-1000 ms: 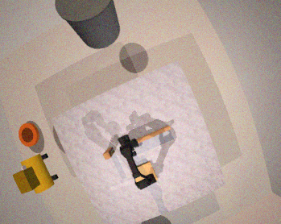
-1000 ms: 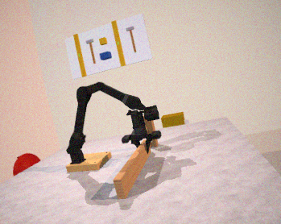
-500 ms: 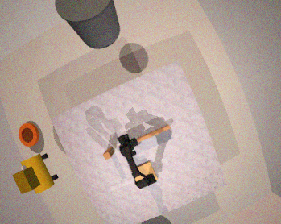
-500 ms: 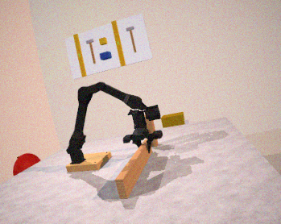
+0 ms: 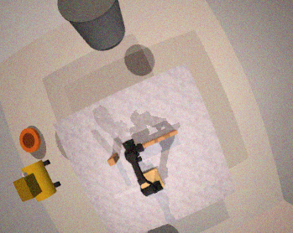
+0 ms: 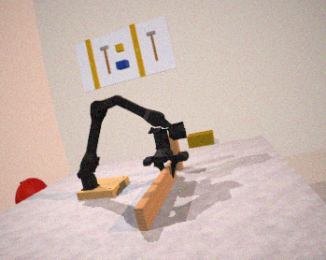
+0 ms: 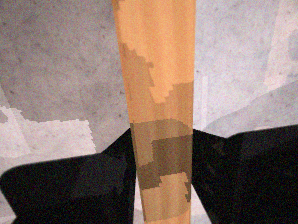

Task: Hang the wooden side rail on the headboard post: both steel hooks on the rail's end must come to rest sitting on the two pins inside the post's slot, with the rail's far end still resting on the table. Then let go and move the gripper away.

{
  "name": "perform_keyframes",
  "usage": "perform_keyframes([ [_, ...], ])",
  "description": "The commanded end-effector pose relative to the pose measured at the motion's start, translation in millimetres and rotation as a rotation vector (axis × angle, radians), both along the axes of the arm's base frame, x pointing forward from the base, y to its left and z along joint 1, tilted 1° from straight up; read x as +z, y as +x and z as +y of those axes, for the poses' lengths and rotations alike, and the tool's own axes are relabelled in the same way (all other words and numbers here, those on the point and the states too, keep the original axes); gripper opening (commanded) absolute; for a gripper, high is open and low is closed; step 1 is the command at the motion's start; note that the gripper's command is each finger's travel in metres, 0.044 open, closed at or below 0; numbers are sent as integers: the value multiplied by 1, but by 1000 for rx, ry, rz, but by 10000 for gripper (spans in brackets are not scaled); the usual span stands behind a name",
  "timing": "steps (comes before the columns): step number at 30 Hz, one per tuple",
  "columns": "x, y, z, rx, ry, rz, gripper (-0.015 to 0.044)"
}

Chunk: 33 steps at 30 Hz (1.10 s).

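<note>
The wooden side rail (image 5: pixel 164 137) (image 6: pixel 157 196) (image 7: pixel 157 95) is a long orange-brown bar standing on its narrow edge. My gripper (image 6: pixel 167 171) (image 7: pixel 151 129) is shut on it, one finger on each side, near the end towards the post. The rail's far end points away from the post, low over the table; whether it touches is unclear. The headboard post (image 5: pixel 112 159) (image 6: pixel 180 165) stands upright beyond the gripper, partly covered by it in the exterior view. A gap shows between post and gripper in the top view. The hooks, the slot and the pins are not visible.
The arm's wooden base board (image 5: pixel 155 175) (image 6: pixel 115 187) is on the pale table (image 5: pixel 201 168) (image 6: pixel 251 187). Off the table are a yellow object (image 5: pixel 45 182) (image 6: pixel 201 138), an orange ring (image 5: pixel 37 140), a grey bin (image 5: pixel 102 31) and a red ball (image 6: pixel 31 190). A tool panel (image 6: pixel 125 77) hangs on the wall.
</note>
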<state>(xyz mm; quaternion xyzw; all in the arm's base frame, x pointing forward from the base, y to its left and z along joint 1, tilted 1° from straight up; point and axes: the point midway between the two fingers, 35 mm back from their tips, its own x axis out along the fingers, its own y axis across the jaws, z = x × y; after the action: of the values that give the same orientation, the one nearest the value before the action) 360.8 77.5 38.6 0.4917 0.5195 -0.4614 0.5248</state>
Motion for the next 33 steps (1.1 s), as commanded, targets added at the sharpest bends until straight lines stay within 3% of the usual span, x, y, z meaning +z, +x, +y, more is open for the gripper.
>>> perform_keyframes([
  [1, 1, 0, 0, 16, -1, -14, 0],
  [33, 6, 0, 0, 16, -1, -14, 0],
])
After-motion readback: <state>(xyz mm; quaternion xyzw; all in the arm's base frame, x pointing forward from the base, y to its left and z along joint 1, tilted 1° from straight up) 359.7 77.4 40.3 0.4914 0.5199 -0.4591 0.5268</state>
